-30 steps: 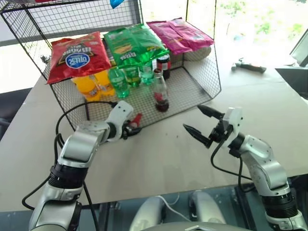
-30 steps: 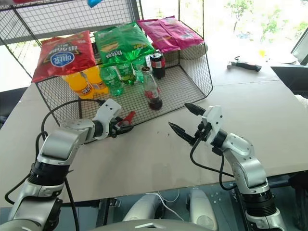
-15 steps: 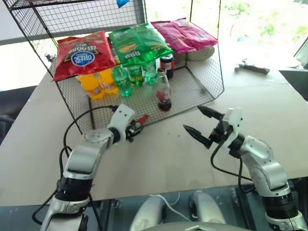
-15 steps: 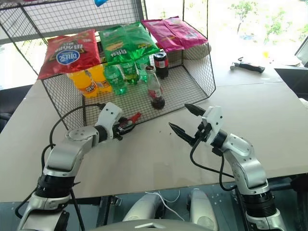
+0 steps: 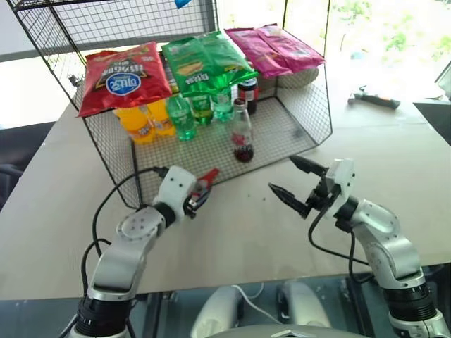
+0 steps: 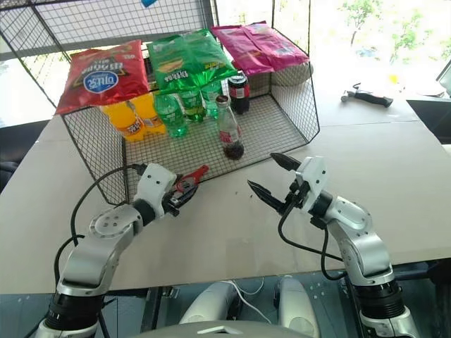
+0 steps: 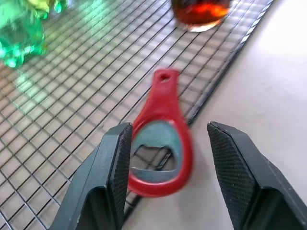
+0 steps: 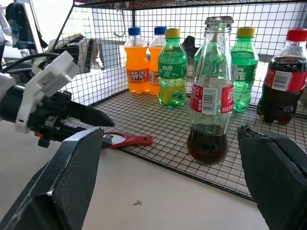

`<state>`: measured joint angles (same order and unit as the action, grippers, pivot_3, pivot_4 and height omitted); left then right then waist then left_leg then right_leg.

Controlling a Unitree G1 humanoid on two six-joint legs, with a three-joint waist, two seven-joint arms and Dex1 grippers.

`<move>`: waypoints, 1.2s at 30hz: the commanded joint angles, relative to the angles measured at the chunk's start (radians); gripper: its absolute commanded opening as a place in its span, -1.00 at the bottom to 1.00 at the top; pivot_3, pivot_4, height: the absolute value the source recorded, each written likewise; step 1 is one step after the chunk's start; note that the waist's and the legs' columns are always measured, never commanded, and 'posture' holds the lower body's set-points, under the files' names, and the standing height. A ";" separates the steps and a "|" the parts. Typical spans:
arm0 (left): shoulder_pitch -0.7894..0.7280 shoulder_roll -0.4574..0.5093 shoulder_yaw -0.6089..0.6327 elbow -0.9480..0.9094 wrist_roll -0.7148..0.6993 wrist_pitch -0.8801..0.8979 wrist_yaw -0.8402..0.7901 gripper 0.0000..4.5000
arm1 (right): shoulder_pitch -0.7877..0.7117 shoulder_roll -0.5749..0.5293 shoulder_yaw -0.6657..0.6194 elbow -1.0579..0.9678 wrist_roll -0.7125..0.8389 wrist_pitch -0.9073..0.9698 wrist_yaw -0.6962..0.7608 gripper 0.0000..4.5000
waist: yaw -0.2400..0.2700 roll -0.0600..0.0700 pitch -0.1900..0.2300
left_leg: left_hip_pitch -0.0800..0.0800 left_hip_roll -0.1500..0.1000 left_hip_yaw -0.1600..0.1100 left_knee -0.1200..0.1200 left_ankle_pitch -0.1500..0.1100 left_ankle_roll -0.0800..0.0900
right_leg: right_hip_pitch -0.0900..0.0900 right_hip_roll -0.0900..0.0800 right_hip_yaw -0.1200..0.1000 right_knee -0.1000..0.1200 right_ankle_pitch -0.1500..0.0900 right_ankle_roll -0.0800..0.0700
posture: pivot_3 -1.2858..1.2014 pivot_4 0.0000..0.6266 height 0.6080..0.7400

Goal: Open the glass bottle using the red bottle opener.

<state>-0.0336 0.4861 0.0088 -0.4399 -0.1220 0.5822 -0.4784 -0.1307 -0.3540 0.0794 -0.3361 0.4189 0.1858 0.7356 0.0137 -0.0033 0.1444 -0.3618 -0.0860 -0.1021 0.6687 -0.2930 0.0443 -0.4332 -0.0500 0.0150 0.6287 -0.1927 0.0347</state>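
Now the left gripper (image 5: 200,196) reaches for the red bottle opener (image 7: 160,141) by its ring head, jaws partly open, at the wire shelf's (image 5: 282,134) front edge. Behind stands the glass bottle (image 5: 242,132). Right gripper (image 5: 290,185) hangs over the counter (image 5: 239,239), jaws wide, empty.

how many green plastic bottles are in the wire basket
3 green plastic bottles stand in the wire basket, in a row under the green snack bag: one beside the orange bottles, one nearer the dark bottle, and one mostly hidden behind the glass bottle.
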 commanded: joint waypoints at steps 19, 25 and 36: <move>0.089 -0.001 -0.011 0.003 0.110 -0.155 0.083 0.13 | -0.016 0.007 0.001 -0.009 0.000 -0.026 0.006 1.00 | -0.001 0.000 0.000 | 0.000 0.000 0.000 0.000 0.000 0.000 | 0.000 0.001 -0.001 0.000 0.000 0.000 | 0.03 -0.52 0.92; 0.008 0.005 -0.018 0.098 0.152 -0.102 0.103 0.13 | -0.019 0.014 -0.001 -0.007 -0.006 -0.026 0.003 1.00 | 0.000 0.000 0.000 | 0.000 0.000 -0.001 0.000 0.000 0.000 | 0.001 0.001 -0.001 0.000 0.000 0.000 | 0.03 -0.52 0.92; -0.035 0.075 -0.103 0.151 0.133 0.047 -0.039 0.13 | -0.010 0.014 -0.008 -0.017 -0.012 -0.026 -0.005 1.00 | -0.001 0.001 0.000 | 0.001 0.000 -0.001 0.000 0.000 0.000 | 0.001 0.001 -0.002 0.000 0.000 0.000 | 0.03 -0.52 0.92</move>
<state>-0.1002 0.5383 -0.0521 -0.3062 0.0040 0.5647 -0.4820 -0.1366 -0.3407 0.0816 -0.3259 0.4011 0.1831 0.7339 0.0126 -0.0027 0.1441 -0.3606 -0.0859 -0.1034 0.6687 -0.2929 0.0442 -0.4320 -0.0493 0.0136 0.6286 -0.1928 0.0347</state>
